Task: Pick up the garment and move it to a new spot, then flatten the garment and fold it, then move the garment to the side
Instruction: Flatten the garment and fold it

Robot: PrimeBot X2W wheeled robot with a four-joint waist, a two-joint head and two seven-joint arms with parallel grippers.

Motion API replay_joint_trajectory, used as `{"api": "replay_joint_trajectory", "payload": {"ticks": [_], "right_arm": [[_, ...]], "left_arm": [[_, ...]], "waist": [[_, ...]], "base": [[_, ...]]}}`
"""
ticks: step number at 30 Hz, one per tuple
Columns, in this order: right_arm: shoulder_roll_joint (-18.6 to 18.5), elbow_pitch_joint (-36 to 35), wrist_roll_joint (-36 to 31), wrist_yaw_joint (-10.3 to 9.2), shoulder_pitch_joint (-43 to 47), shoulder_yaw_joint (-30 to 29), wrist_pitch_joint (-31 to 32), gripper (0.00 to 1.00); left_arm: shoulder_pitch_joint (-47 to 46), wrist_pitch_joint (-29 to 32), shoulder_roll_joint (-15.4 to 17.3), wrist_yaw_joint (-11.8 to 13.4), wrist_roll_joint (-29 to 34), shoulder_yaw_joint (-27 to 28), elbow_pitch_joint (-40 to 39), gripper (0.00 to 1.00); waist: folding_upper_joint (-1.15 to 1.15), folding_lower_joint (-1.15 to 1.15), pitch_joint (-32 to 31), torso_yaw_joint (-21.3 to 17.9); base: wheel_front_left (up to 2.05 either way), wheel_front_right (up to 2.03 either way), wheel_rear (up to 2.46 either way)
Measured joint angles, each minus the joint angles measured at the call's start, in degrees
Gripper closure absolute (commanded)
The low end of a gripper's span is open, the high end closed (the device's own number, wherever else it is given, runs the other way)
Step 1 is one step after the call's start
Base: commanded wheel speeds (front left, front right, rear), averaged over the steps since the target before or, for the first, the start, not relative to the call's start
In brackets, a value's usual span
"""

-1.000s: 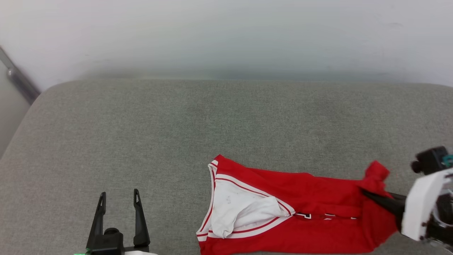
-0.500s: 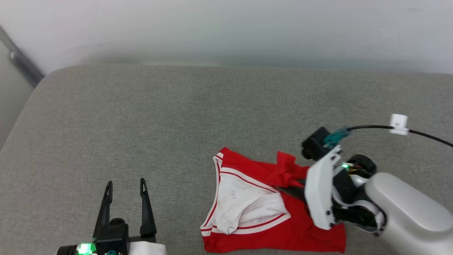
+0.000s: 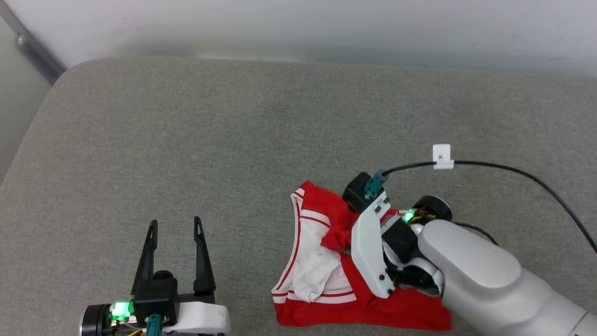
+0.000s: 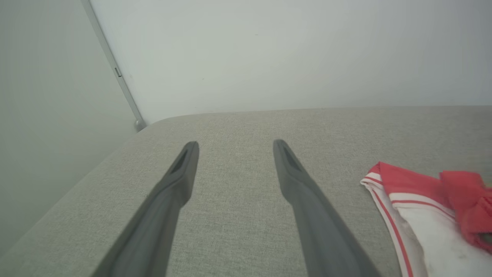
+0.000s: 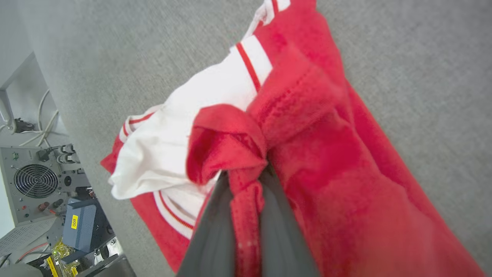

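Observation:
The garment (image 3: pixel 322 270), red with a white sleeve and striped trim, lies bunched on the grey cushion (image 3: pixel 233 140) at the lower middle. My right gripper (image 3: pixel 343 245) is shut on a pinched fold of its red hem, held over the white sleeve part. In the right wrist view, red cloth of the garment (image 5: pixel 326 154) is clamped between the two fingers of the right gripper (image 5: pixel 246 175). To the left, my left gripper (image 3: pixel 175 222) stands open with nothing in it, apart from the cloth. The left wrist view shows the left gripper (image 4: pixel 234 145) with the garment (image 4: pixel 419 215) off to its right.
A black cable with a white tag (image 3: pixel 441 156) runs across the cushion behind my right arm. A pale wall rises behind the cushion, and a metal pole (image 3: pixel 32 51) stands at the far left corner. Electronics with a fan (image 5: pixel 34 181) sit beyond the cushion's edge.
My right gripper has carried the red hem leftward over the garment, doubling the red part onto itself. The head camera has also shifted. The left gripper stays open.

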Motion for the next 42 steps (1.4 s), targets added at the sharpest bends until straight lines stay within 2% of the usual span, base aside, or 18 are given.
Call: {"api": "replay_joint_trajectory", "payload": {"ticks": [3, 8, 9, 10, 11, 15, 19, 22, 25, 28, 33, 38, 42], "right_arm": [[0.35, 2.36, -0.19, 0.0, 0.04, 2.92, -0.59, 1.0], [-0.53, 1.75, 0.12, 0.0, -0.47, 5.9, -4.32, 1.0], [-1.11, 1.15, 0.01, 0.01, -0.9, 6.51, -5.17, 0.8], [-1.7, 0.42, 0.01, 0.01, -1.29, 6.66, -6.36, 0.25], [-2.43, -0.52, 0.16, 0.01, -1.64, 6.64, -7.56, 0.0], [-6.26, -5.2, -0.24, 0.0, -3.39, 5.92, -13.0, 0.0], [-10.74, -9.13, -3.3, 0.01, -3.85, 1.76, -20.39, 0.0], [-12.76, -10.06, -6.81, 0.01, -3.19, -5.06, -27.71, 0.0], [-12.85, -9.4, -11.4, 0.01, 0.41, -13.81, -35.93, 0.0], [-11.54, -7.5, -17.81, 0.02, 5.58, -23.04, -42.87, 0.0], [-6.43, -8.04, -26.4, 0.0, 15.64, -38.68, -45.41, 0.0], [-0.09, -16.82, -33.36, 0.0, 25.87, -51.45, -45.58, 0.0], [4.6, -22.18, -36.63, 0.0, 33.8, -56.97, -45.58, 0.0]], "left_arm": [[-0.62, 0.0, -0.27, 0.01, -0.15, -0.15, 0.21, 0.0], [-1.08, 0.01, -0.63, 0.01, -0.44, 0.08, 0.65, 0.0], [-1.05, 0.0, -0.69, 0.0, -0.44, 0.16, 0.74, 0.0], [-0.97, 0.0, -0.69, -0.01, -0.44, 0.43, 0.82, 0.0], [-0.82, 0.0, -0.67, -0.08, -0.44, 0.6, 0.89, 0.0], [-0.18, 0.0, -0.63, -0.25, -0.43, 1.62, 0.92, 0.0], [0.38, 0.0, -0.57, -0.71, -0.36, 2.07, 0.75, 0.0], [0.77, 0.0, -0.53, -0.76, -0.35, 2.43, 0.56, 0.0], [1.3, 0.0, -0.53, -0.84, -0.3, 2.76, 0.32, 0.0], [1.53, 0.0, -0.49, -1.21, -0.18, 2.91, 0.23, 0.0], [2.1, 0.0, -0.41, -1.59, 0.1, 2.83, 0.2, 0.0], [2.61, 0.0, -0.08, -2.09, 0.18, 2.76, 0.2, 0.0], [2.96, 0.0, 0.15, -2.58, 0.18, 2.75, 0.31, 0.0]], "waist": [[0.0, 0.0, 0.8, 0.39], [0.0, 0.0, 0.86, 0.0], [0.0, 0.0, 0.63, -0.22], [0.0, 0.0, 0.37, -0.49], [0.0, 0.0, 0.07, -0.79], [0.0, 0.0, -1.26, -2.06], [0.0, 0.0, -2.23, -3.4], [0.0, 0.0, -2.73, -4.24], [0.0, 0.0, -3.13, -4.97], [0.0, 0.0, -3.62, -5.56], [0.0, 0.0, -4.47, -6.03], [0.0, 0.0, -5.1, -6.27], [0.0, 0.0, -5.81, -6.37]], "base": [[0.0, 0.0, 0.0], [0.0, 0.0, 0.0], [0.0, 0.0, 0.0], [0.0, 0.0, 0.0], [0.0, 0.0, 0.0], [0.0, 0.0, 0.0], [0.0, 0.0, 0.0], [0.0, 0.0, 0.0], [0.0, 0.0, 0.0], [0.0, 0.0, 0.0], [0.0, 0.0, 0.0], [0.0, 0.0, 0.0], [0.0, 0.0, 0.0]]}}
